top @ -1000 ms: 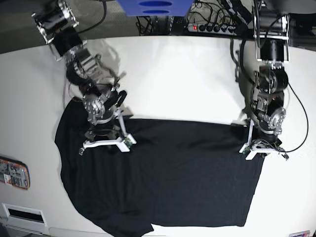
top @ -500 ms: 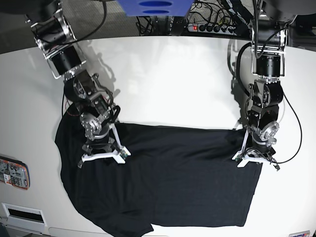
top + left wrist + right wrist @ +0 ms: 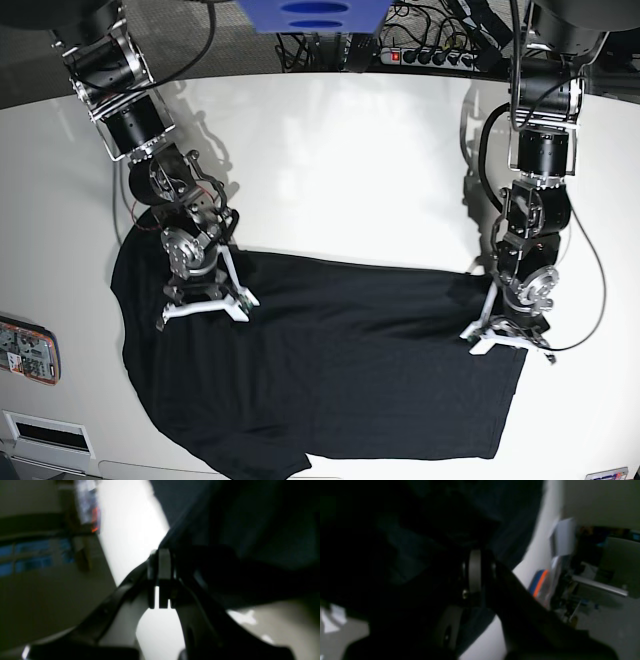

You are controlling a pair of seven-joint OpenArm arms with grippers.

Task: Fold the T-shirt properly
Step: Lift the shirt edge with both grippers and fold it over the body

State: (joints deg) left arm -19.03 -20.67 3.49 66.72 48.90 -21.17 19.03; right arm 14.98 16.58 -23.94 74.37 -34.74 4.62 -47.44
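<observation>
Two tools, left [image 3: 507, 343] and right [image 3: 201, 307], both pinching one T-shirt [image 3: 350, 370].

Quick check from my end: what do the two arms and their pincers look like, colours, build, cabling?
Both arms are black-and-silver, built of chunky cylindrical joints with black cables looped alongside. The left pincer and right pincer each have a white base bar; close up, their fingers look dark with pale grey pads. No sleeves or readable markings show.
</observation>
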